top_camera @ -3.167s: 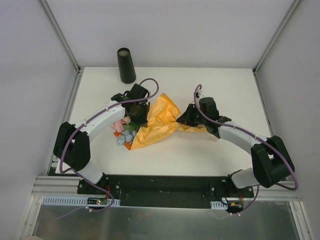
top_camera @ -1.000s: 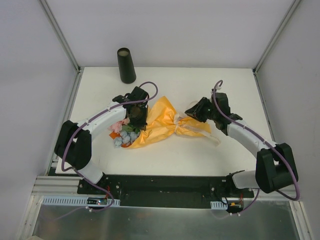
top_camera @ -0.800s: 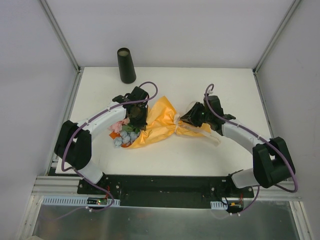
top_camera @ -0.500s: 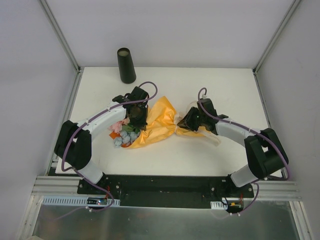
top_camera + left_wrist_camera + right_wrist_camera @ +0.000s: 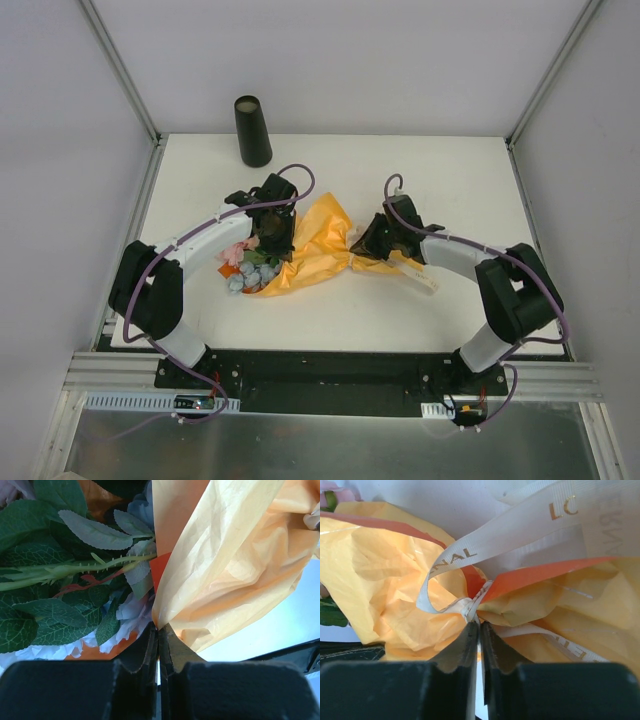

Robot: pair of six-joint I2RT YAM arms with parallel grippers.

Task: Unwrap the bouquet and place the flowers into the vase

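- Your bouquet point(image 5: 305, 255) lies on its side on the white table point(image 5: 460, 180), open end toward the left arm and tied neck toward the right arm.
- The vase point(image 5: 252, 132) stands upright well beyond the bouquet, off its left end and near the table's far edge. It touches nothing, and nothing shows in its mouth.
- The flowers point(image 5: 244, 268) spill from the bouquet's left end, with pink and pale blue heads showing there. None has left the wrapping.
- Your left gripper point(image 5: 158, 628) sits at the bouquet's open end with its fingers pressed together. They pinch a fold at the edge of the orange paper point(image 5: 230, 565).
- In the left wrist view, green leaves point(image 5: 40, 615) and a thorny stem point(image 5: 80, 569) lie just left of that pinched fold, inside the bouquet.
- Your right gripper point(image 5: 479, 626) is at the bouquet's neck, the fingers drawn to a thin slit. The knot of the cream ribbon point(image 5: 520, 530) sits right at their tips and looks nipped between them.
- The ribbon is knotted round the neck, a loop standing out to the left of the knot. Gold lettering shows on its bands.
- One ribbon tail trails on the table past the bouquet's right end.
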